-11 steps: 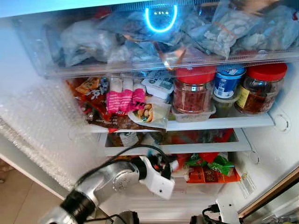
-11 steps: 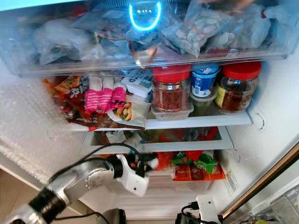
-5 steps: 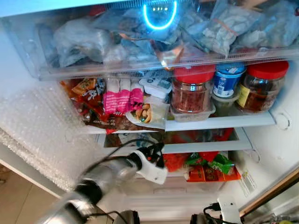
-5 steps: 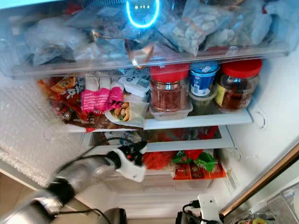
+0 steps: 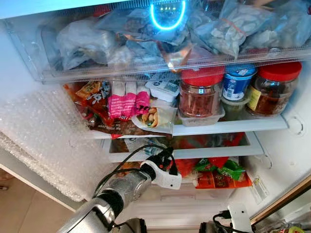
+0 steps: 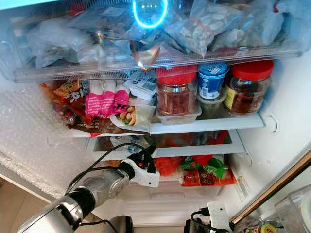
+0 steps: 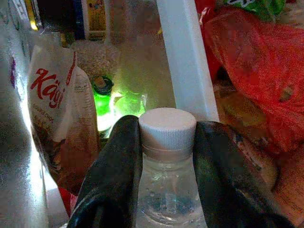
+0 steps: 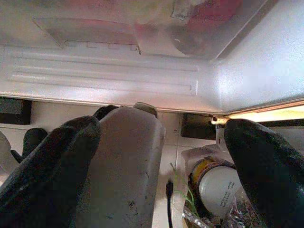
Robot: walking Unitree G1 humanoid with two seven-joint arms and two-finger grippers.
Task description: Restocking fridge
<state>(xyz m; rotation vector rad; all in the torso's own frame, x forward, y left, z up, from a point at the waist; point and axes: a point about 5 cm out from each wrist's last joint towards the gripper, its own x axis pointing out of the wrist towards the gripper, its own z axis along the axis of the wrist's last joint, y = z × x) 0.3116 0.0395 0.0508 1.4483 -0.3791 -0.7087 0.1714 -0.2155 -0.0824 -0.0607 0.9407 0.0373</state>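
Observation:
My left gripper [image 7: 166,132] is shut on the neck of a clear plastic bottle [image 7: 168,194] with a white ribbed cap [image 7: 167,124]. In the eye views the left arm reaches up into the open fridge, and the left gripper [image 5: 165,158] sits just under the lower white shelf [image 5: 214,152], beside a red bag [image 5: 184,167]. Ahead of the bottle, the left wrist view shows a white and red packet [image 7: 57,104] and a green-lit bottle top [image 7: 102,85]. My right gripper [image 8: 161,132] hangs low and open, with a grey object in view between its fingers but not gripped.
Red-lidded jars [image 5: 200,94] and a blue tub [image 5: 238,83] fill the middle shelf, with snack packets [image 5: 127,104] to their left. A clear drawer [image 5: 121,73] of bags sits above. Green and red packets [image 5: 221,174] lie low right. Bubble wrap [image 5: 43,141] covers the left wall.
The left arm has moved only a little, its gripper still just under the lower shelf. The camera has shifted slightly.

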